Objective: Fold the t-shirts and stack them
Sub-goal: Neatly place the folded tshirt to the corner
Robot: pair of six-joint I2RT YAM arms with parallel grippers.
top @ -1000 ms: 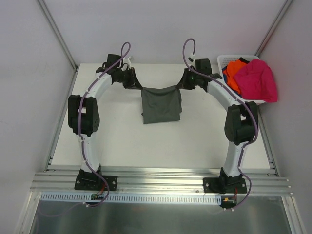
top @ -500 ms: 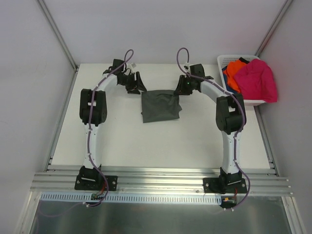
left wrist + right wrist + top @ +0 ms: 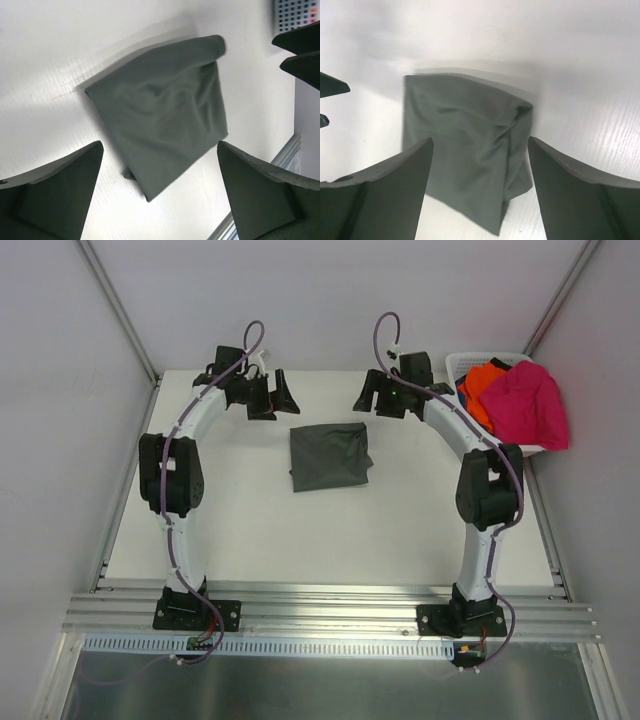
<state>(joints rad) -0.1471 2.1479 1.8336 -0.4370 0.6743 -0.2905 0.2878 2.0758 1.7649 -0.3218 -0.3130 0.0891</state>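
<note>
One grey shirt point(image 3: 329, 456) lies folded; my left gripper point(image 3: 284, 397) and right gripper point(image 3: 364, 400) hover open, empty. Unfolded: pink shirt point(image 3: 525, 405), orange shirt point(image 3: 483, 385), far-right basket point(image 3: 462, 362).

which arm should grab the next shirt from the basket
Right, probably: the right gripper hangs open near the white basket holding the pink t-shirt; the left gripper is farther away.

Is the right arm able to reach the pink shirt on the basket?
Probably yes: the pink shirt lies uncovered on top of the white basket, close beside that arm, and the right tool is open and empty.
</note>
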